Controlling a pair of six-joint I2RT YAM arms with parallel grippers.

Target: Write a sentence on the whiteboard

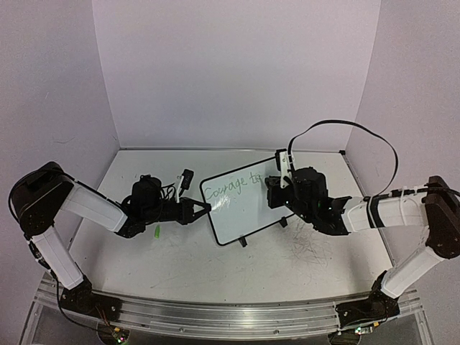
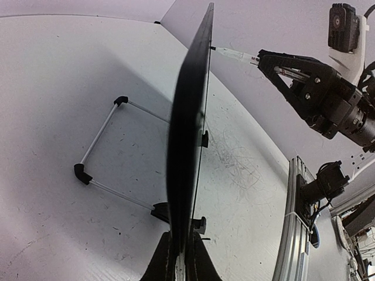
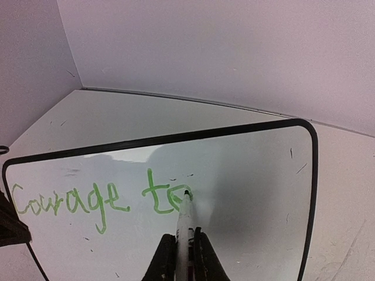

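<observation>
**Steadying and writing, one moment.** You see the whiteboard (image 1: 248,212) standing tilted on its wire stand (image 2: 99,134) near the middle of the desk (image 1: 187,266), its face turned towards the right arm.

**Left arm.** The left fingers (image 2: 163,263) are clenched on the board's near edge, which the left wrist view shows edge-on, rising straight from between them. Judge this as a brace: a light board on a thin stand would likely slide or tip under pen pressure, so you hold it from the side opposite the writing arm.

**Right arm.** The right fingers (image 3: 166,260) grasp a marker (image 3: 184,219) by its barrel, which points forward along the wrist camera's line. That keeps the tip in plain sight for you. The tip touches the board.

**The sentence.** The sentence (image 3: 96,202) reads "Courage to" in green, on a single line across the upper part of the board. It begins beside the edge the left fingers hold. The marker tip rests on the final "o", directly ahead of the right fingers, with only the marker's length between them and the writing. Bare board lies to the right and below, so you may judge the task part done.

A small green object (image 1: 156,231) lies on the desk under the left arm; what it is cannot be told.
</observation>
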